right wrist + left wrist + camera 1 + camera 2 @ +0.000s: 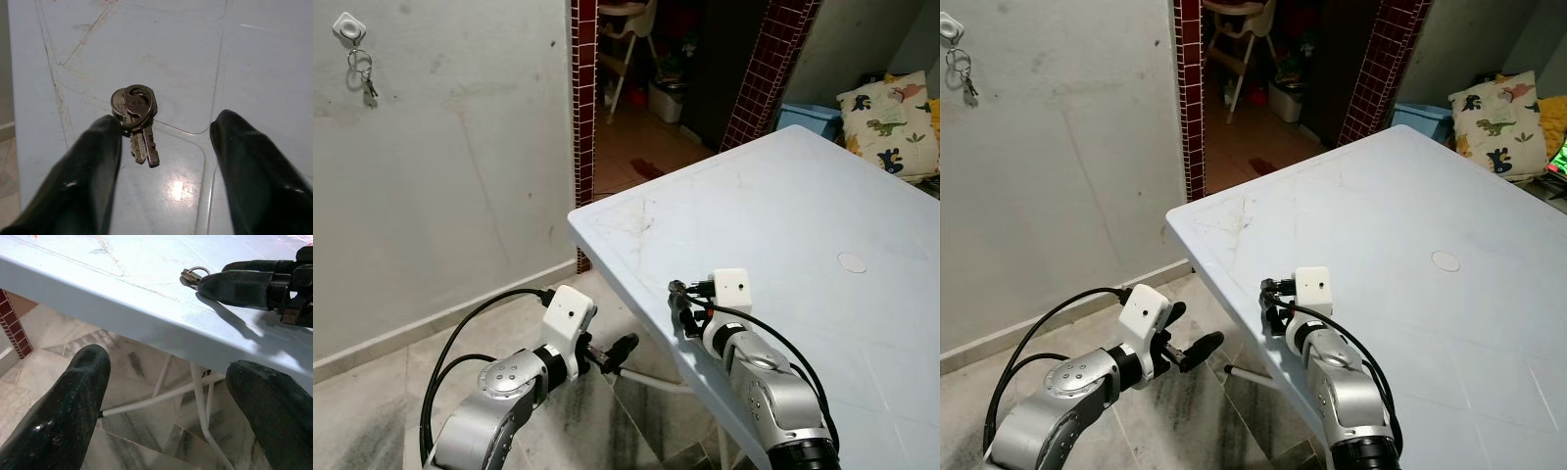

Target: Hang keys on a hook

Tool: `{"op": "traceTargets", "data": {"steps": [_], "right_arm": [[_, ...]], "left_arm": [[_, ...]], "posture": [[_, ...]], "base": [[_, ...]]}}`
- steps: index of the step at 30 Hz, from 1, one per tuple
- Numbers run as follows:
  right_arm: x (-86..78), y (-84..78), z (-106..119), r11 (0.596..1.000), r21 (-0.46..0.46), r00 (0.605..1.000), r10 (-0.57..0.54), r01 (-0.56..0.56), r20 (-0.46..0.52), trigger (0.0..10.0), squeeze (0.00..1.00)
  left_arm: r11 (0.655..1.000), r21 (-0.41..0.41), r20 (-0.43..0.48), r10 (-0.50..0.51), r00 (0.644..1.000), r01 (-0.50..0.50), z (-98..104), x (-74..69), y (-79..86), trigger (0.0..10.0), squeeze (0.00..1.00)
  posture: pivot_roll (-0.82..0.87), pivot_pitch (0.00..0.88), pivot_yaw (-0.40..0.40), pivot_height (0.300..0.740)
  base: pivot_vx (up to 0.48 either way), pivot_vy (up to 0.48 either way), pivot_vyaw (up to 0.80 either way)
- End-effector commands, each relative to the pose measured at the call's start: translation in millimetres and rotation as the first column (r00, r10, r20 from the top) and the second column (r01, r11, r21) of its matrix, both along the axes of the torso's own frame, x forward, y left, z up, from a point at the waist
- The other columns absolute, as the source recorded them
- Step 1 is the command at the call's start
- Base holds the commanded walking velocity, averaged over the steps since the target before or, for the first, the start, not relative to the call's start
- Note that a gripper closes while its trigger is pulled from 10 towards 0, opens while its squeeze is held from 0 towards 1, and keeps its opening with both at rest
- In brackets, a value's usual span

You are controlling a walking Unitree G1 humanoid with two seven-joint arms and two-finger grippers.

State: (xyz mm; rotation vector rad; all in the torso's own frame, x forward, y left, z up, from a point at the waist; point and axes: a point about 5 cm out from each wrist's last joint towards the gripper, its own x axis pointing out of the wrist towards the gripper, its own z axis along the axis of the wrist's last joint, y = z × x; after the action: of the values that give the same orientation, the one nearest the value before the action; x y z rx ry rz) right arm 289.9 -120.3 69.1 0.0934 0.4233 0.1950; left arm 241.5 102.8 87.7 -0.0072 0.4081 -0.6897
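The keys (pixel 134 117) lie ungrasped between the right gripper's (pixel 168 161) spread fingers; the wall hook (pixel 349 27) is far.

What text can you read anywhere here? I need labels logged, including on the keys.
Keys on the table by the right gripper: embossed letters on the top key's head, too blurred to read.
Dinosaur-print pillow: pictures, no words.
Nothing else bears text.
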Motion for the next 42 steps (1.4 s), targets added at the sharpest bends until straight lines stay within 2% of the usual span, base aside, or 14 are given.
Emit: {"op": "traceTargets", "data": {"steps": [1, 2, 3, 4, 6, 7, 8, 10, 32, 33, 35, 36, 38, 42], "right_arm": [[-0.2, -3.6, 2.9, 1.000, 0.010, 1.000, -0.027, 0.027, -0.008, 0.0, 0.00], [-0.3, -2.4, 4.1, 1.000, 0.017, 1.000, -0.025, 0.025, -0.005, 1.4, 0.00], [-0.3, -1.6, 4.9, 0.999, 0.022, 1.000, -0.023, 0.023, -0.002, 1.4, 0.00], [0.0, 0.3, 7.7, 0.999, 0.041, 1.000, -0.027, 0.027, 0.005, 6.2, 0.00], [0.2, 1.0, 8.6, 0.998, 0.049, 1.000, -0.029, 0.029, 0.007, 6.2, 0.00], [0.2, 1.5, 9.4, 0.998, 0.051, 1.000, -0.029, 0.029, 0.008, 7.1, 0.00], [0.9, 3.2, 12.8, 0.998, 0.058, 0.999, -0.031, 0.030, 0.017, 9.5, 0.00], [1.5, 4.8, 14.8, 0.998, 0.061, 0.999, -0.030, 0.028, 0.022, 10.0, 0.00], [4.9, 16.8, -3.4, 0.994, 0.104, 0.999, -0.035, 0.034, 0.001, 10.0, 0.00], [6.2, 17.2, -3.8, 0.994, 0.103, 0.999, -0.034, 0.034, 0.004, 4.6, 0.00], [7.4, 17.5, -4.1, 0.994, 0.104, 0.999, -0.036, 0.035, 0.007, 3.0, 0.00], [7.7, 17.5, -4.3, 0.994, 0.104, 0.999, -0.037, 0.036, 0.008, 3.0, 0.00], [8.9, 17.5, -5.1, 0.994, 0.107, 0.999, -0.039, 0.038, 0.011, 0.0, 0.00], [10.0, 17.0, -6.5, 0.993, 0.112, 0.999, -0.047, 0.045, 0.013, 0.0, 0.00]], "left_arm": [[1.000, -0.005, 0.009, -0.013, 1.000, 0.013, 2.4, 1.3, -3.4, 10.0, 0.00], [1.000, -0.006, 0.010, -0.013, 1.000, 0.013, 2.6, 1.4, -3.7, 10.0, 0.00], [1.000, -0.006, 0.010, -0.014, 1.000, 0.014, 2.7, 1.4, -3.9, 10.0, 0.00], [1.000, -0.008, 0.011, -0.015, 1.000, 0.015, 3.0, 1.5, -4.9, 10.0, 0.00], [1.000, -0.008, 0.011, -0.016, 1.000, 0.016, 3.1, 1.6, -5.2, 10.0, 0.00], [1.000, -0.009, 0.011, -0.016, 1.000, 0.016, 3.1, 1.5, -5.4, 10.0, 0.00], [1.000, -0.009, 0.010, -0.018, 1.000, 0.018, 2.8, 1.3, -6.0, 10.0, 0.00], [1.000, -0.010, 0.009, -0.019, 1.000, 0.019, 2.7, 1.3, -6.4, 10.0, 0.00], [1.000, -0.014, 0.011, -0.023, 1.000, 0.023, 3.1, 1.6, -9.1, 10.0, 0.00], [1.000, -0.014, 0.011, -0.023, 1.000, 0.023, 3.2, 1.6, -9.2, 10.0, 0.00], [1.000, -0.014, 0.011, -0.022, 1.000, 0.023, 3.3, 1.7, -9.4, 10.0, 0.00], [1.000, -0.015, 0.011, -0.022, 1.000, 0.023, 3.3, 1.6, -9.5, 10.0, 0.00], [1.000, -0.015, 0.011, -0.022, 1.000, 0.022, 3.1, 1.4, -9.7, 10.0, 0.00], [1.000, -0.016, 0.011, -0.022, 1.000, 0.022, 3.1, 1.2, -10.0, 10.0, 0.00]], "posture": [[0.17, 0.000, -0.072, 0.740], [0.17, 0.000, -0.073, 0.740], [0.17, 0.000, -0.073, 0.740], [0.17, 0.000, -0.073, 0.740], [0.17, 0.000, -0.073, 0.740], [0.17, 0.000, -0.072, 0.740], [0.17, 0.000, -0.073, 0.740], [0.17, 0.000, -0.073, 0.740], [0.17, 0.000, -0.075, 0.740], [0.18, 0.000, -0.075, 0.740], [0.18, 0.000, -0.075, 0.740], [0.18, 0.000, -0.075, 0.740], [0.18, 0.000, -0.075, 0.740], [0.18, 0.000, -0.076, 0.740]], "base": [[0.000, 0.000, 0.00], [0.000, 0.000, 0.00], [0.000, 0.000, 0.00], [0.000, 0.000, 0.00], [0.000, 0.000, 0.00], [0.000, 0.000, 0.00], [0.000, 0.000, 0.00], [0.000, 0.000, 0.00], [0.000, 0.000, 0.00], [0.000, 0.000, 0.00], [0.000, 0.000, 0.00], [0.000, 0.000, 0.00], [0.000, 0.000, 0.00], [0.000, 0.000, 0.00]]}}
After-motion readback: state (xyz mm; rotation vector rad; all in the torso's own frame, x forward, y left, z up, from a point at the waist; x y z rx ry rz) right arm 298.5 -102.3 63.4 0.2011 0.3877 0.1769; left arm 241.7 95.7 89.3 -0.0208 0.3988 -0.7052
